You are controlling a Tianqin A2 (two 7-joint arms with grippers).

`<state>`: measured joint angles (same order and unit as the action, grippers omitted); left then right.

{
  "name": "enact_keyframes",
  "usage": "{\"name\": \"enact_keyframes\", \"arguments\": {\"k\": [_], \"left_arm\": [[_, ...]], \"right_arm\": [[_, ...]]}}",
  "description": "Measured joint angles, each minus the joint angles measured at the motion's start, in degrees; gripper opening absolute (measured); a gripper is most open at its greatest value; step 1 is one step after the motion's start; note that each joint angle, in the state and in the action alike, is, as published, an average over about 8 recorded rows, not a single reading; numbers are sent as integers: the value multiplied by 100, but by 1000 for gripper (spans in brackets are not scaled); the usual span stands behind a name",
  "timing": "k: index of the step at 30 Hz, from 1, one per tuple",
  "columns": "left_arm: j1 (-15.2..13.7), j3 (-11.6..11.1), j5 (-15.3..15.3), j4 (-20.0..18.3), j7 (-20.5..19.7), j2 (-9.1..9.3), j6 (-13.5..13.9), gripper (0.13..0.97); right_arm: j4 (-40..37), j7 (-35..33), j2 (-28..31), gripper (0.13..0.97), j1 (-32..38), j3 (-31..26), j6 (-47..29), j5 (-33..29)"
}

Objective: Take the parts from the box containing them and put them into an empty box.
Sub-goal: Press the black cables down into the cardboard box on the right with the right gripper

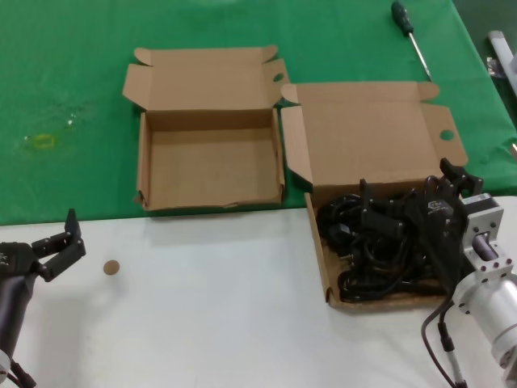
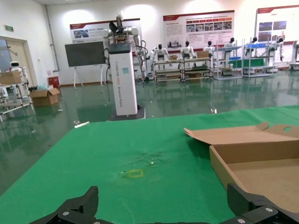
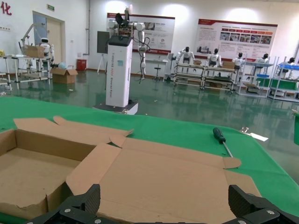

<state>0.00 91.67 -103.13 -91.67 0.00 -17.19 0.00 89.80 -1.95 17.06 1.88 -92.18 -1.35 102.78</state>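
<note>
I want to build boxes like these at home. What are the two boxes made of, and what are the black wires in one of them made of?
The empty box and the box containing them look like plain brown cardboard: matte, with folded flaps and raw cut edges. The parts look like cables in black rubbery or plastic coating, slightly shiny, with moulded plugs; what is inside them cannot be seen.

The smaller, deeper brown cardboard box lies open from above, its lid flap folded back flat beyond the far side, touching the larger box's upright flap beside it.
</note>
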Motion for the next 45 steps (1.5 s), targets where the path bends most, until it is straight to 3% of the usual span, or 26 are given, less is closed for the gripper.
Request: {"name": "enact_keyframes", "arguments": {"k": [12, 20, 24, 41, 45], "left_arm": [[0, 0, 0, 0, 0, 0, 0, 914], [0, 0, 0, 0, 0, 0, 0, 792], [0, 0, 0, 0, 0, 0, 0, 792], [0, 0, 0, 0, 0, 0, 0, 382], [0, 0, 0, 0, 0, 0, 0, 327]], "right_arm": [[1, 1, 4, 966, -1, -5, 3, 1], [18, 66, 182, 966, -6, -206, 184, 114], [35, 90, 333, 966, 7, -357, 310, 214], [148, 132, 1327, 966, 271, -619, -98, 178], [62, 205, 1671, 966, 451, -699, -390, 123]]}}
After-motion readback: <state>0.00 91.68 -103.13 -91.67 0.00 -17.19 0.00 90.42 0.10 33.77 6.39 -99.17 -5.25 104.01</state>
